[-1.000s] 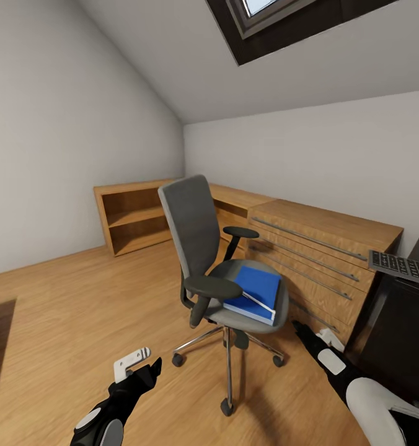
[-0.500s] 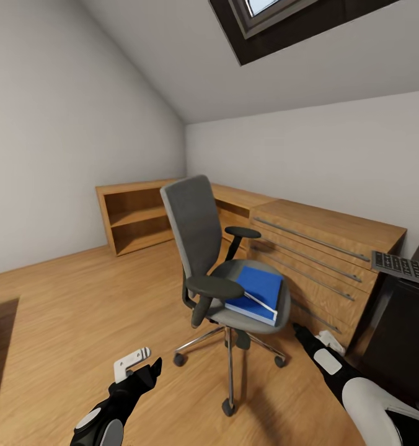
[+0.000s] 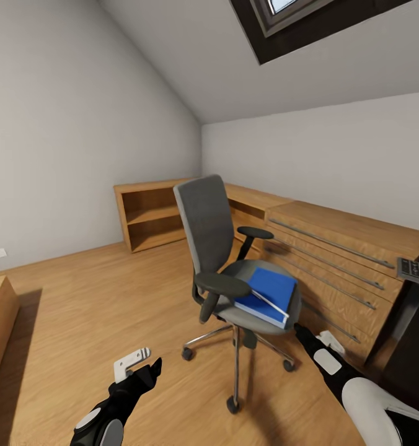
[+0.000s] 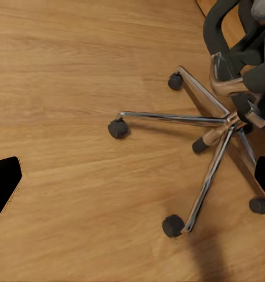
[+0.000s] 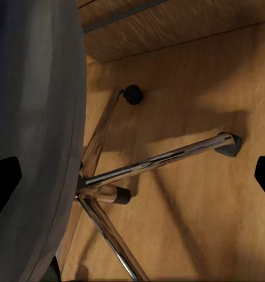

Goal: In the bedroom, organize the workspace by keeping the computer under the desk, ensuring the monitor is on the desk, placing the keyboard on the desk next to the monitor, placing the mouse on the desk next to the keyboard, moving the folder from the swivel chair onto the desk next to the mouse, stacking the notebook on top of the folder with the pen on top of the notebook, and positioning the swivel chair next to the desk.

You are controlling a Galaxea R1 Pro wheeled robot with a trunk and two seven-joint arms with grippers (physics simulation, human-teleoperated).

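Both end effectors empty near swivel chair [image 3: 234, 279]

No readable text, labels, brands or numbers anywhere. Blue folder [image 3: 269, 295] on the swivel chair [image 3: 229, 260]: plain cover. Keyboard [image 3: 416, 270] keys too small to make out (mere dark squares at the edge).

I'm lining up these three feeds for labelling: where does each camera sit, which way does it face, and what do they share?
Head view: on the robot's head, looking forward and down at the swivel chair with the blue folder on its seat; both arms show, left pincer and right pincer.
Left wrist view: near the left pincer, looking down at the chair base; dark fingertips at the edges.
Right wrist view: near the right pincer, looking under the seat.
Shared: the chair's chrome legs and wooden floor.
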